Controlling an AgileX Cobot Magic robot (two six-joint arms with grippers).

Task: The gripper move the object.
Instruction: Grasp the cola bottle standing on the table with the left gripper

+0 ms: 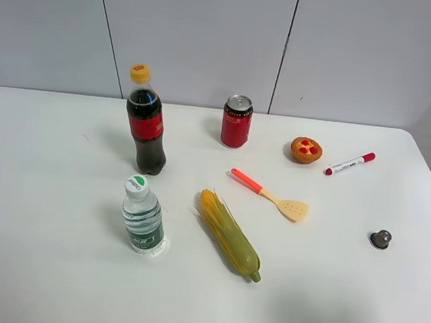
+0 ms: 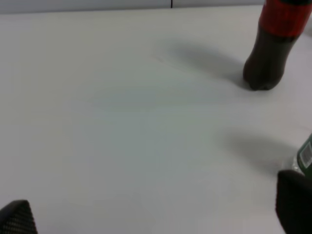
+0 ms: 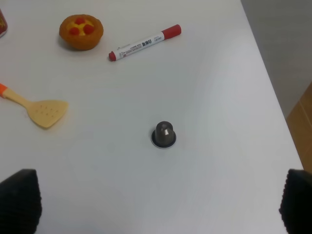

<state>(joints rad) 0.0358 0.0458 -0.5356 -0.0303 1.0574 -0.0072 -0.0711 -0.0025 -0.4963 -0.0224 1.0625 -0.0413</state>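
The cola bottle (image 1: 146, 122) stands upright at the left back of the white table, with dark liquid, a red label and a yellow cap. Its lower part also shows in the left wrist view (image 2: 271, 51). No arm or gripper shows in the exterior high view. The left gripper (image 2: 156, 217) is open, its two dark fingertips (image 2: 17, 218) at the frame corners, well short of the bottle with bare table between. The right gripper (image 3: 156, 202) is open, its fingertips (image 3: 19, 200) wide apart over the right side of the table, holding nothing.
A clear water bottle (image 1: 143, 217) stands in front of the cola bottle; its edge shows in the left wrist view (image 2: 306, 157). A red can (image 1: 236, 121), corn cob (image 1: 229, 234), orange-handled spatula (image 1: 272, 196), tart (image 1: 306, 150), red marker (image 1: 350, 164) and small dark capsule (image 1: 380, 238) lie around.
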